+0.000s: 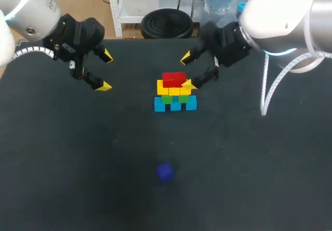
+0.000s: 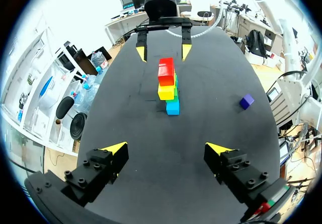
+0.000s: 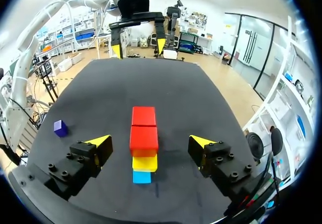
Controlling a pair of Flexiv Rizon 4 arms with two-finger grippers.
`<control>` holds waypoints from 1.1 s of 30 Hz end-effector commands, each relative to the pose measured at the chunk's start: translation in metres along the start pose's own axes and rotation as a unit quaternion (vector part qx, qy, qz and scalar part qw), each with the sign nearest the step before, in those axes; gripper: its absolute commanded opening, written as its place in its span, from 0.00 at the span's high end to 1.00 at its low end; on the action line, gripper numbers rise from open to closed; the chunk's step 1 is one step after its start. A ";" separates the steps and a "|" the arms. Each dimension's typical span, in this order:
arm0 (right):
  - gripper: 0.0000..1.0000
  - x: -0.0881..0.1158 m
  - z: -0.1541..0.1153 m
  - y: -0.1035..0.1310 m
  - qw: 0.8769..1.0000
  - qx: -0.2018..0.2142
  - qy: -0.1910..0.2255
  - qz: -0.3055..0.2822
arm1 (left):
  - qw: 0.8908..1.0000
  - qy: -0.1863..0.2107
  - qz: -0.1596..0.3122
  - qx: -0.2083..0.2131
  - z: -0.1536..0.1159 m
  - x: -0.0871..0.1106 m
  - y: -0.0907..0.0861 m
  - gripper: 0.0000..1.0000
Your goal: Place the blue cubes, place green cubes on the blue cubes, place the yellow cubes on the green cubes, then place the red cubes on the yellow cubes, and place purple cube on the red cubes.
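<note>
Two red cubes (image 1: 174, 79) sit on top, in the middle of the black desk (image 1: 62, 163). Under them I see the yellow cubes (image 1: 170, 90), then the green cubes (image 1: 167, 99). The blue cubes (image 1: 175, 105) are at the very bottom, resting on the desk. All these cubes touch each other and stand up straight, one row on the next. The purple cube (image 1: 165, 172) is all alone on the desk, well apart from the others, on the near side in the head view. Nothing is touching it. My right tool (image 1: 187, 71) comes in from the right and hangs just beside the red cubes, a little behind them in the head view. It is wide apart. In the right wrist view the red cubes lie between its fingers (image 3: 201, 143), with a gap on each side, so it holds nothing. My left tool (image 1: 105, 71) hangs over the desk on the left, well apart from all the cubes. It is wide apart too, with nothing in it. In the left wrist view the cubes stand far ahead of the left tool, with the right tool above them on the far side. The purple cube is off to one side.
</note>
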State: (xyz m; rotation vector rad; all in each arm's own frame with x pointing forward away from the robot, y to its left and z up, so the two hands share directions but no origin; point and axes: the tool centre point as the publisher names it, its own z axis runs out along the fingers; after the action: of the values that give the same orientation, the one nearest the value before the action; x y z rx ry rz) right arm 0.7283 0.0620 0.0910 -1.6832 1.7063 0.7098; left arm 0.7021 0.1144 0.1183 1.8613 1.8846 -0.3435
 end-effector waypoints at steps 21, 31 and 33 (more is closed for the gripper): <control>0.00 0.030 -0.091 0.061 0.999 0.047 -0.014 -0.003 | 1.000 -0.002 0.002 0.000 0.000 0.001 0.000 0.00; 0.00 0.056 -0.125 0.061 0.997 0.072 -0.021 0.010 | 1.000 -0.002 0.002 0.000 0.000 0.001 0.000 0.00; 0.00 0.065 -0.132 0.062 0.997 0.074 -0.018 0.012 | 1.000 -0.002 0.002 0.000 0.000 0.001 0.000 0.00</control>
State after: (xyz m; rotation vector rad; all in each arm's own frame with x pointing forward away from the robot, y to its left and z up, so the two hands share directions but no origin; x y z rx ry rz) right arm 0.6669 -0.0627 0.1240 -1.5481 1.7177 0.6076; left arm 0.7021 0.1144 0.1183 1.8613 1.8846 -0.3435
